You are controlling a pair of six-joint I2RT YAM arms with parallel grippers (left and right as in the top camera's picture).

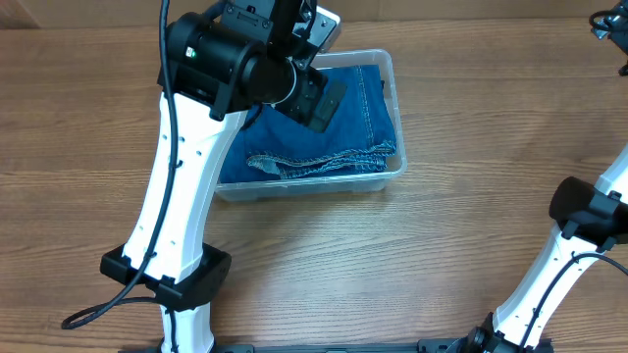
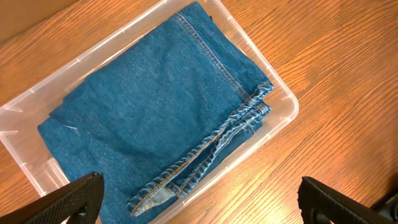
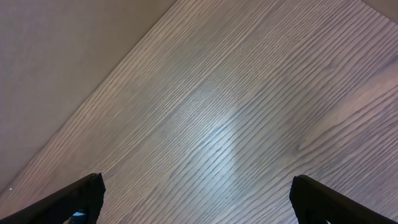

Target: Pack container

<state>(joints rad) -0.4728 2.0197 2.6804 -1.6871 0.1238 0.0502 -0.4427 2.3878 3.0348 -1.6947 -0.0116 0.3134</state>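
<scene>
The clear plastic container [image 1: 391,88] sits at the back middle of the table with folded blue jeans [image 1: 339,127] lying inside it. In the left wrist view the container [image 2: 283,118] and the jeans [image 2: 155,106] lie below the camera. My left gripper [image 2: 199,199] is open and empty, high above the container's near edge; in the overhead view it hangs over the container [image 1: 324,103]. My right gripper [image 3: 196,199] is open and empty over bare wood; its fingers show at the top right edge of the overhead view.
The wooden table [image 1: 412,255] spreads around the container. The left arm's white link [image 1: 177,196] rises from the front left. The right arm [image 1: 579,226] stands at the front right edge.
</scene>
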